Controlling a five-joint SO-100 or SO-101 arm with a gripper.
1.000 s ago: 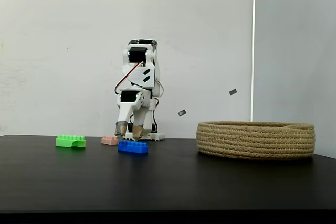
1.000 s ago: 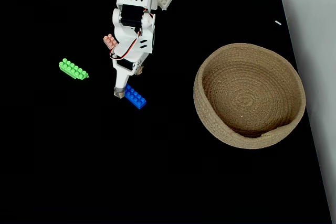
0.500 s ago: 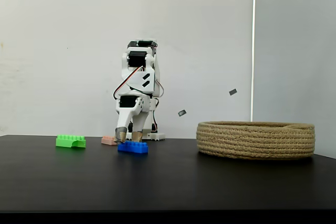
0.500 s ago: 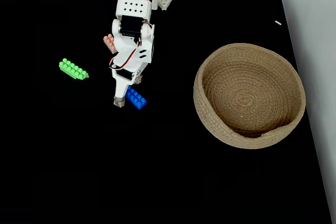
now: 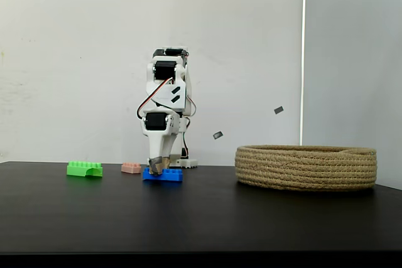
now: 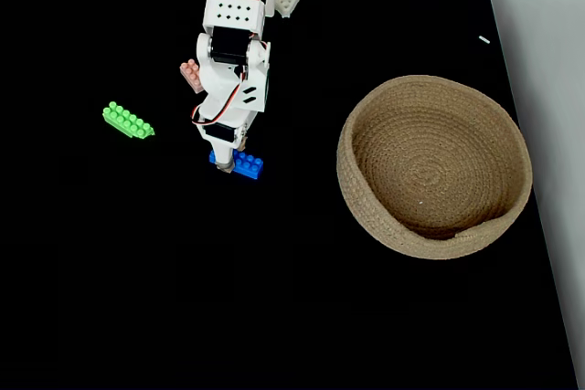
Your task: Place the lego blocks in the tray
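One black desk (image 6: 292,317) is carrying everything: my wide coiled tan rope tray (image 6: 435,167) is sitting near its right edge in both fixed views. My white pincer (image 6: 224,164) is pinching the long blue studded brick (image 6: 245,164) mid-desk. Leftward, the green arched brick (image 6: 128,121) and pale pink brick (image 6: 190,74) are lying apart.

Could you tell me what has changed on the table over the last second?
The pincer has closed its fingers around the blue brick, which has turned on the table to lie closer to level across the picture in the view from above. The brick still rests on the table. The green brick, the pink brick and the empty rope basket have not moved.
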